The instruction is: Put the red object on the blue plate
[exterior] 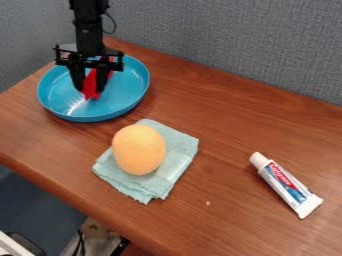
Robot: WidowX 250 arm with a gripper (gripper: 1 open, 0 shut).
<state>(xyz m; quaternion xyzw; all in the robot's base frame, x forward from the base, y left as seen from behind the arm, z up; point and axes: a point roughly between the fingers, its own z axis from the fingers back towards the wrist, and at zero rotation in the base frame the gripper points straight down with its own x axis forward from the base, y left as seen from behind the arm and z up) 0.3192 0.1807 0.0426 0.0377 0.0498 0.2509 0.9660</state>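
nearest the camera, the wooden table (254, 120) is running its front edge diagonally across the lower left, and a white toothpaste tube (287, 184) with red marks is lying flat toward the lower right, its cap end pointing up and left, well apart from everything else. a little further back, near the middle, a pale teal cloth (163, 167) is lying spread in a rough square, and an orange egg-shaped object (138, 148) is sitting on top of it, covering much of its upper left part. beyond that, at the far left of the table, the blue plate (126, 95) is resting flat with its raised rim catching light. the gripper (90, 80) is hanging straight down over the plate's inside, its black arm rising out of the top of the frame in front of the grey textured wall (254, 40). its two dark fingers are pinching the red object (91, 82) between them, one on each side. the red object is standing nearly upright, slightly tilted, inside the rim of the plate, and its lower end is reaching down to about the plate's floor; whether it is actually touching the floor cannot be told from this view.
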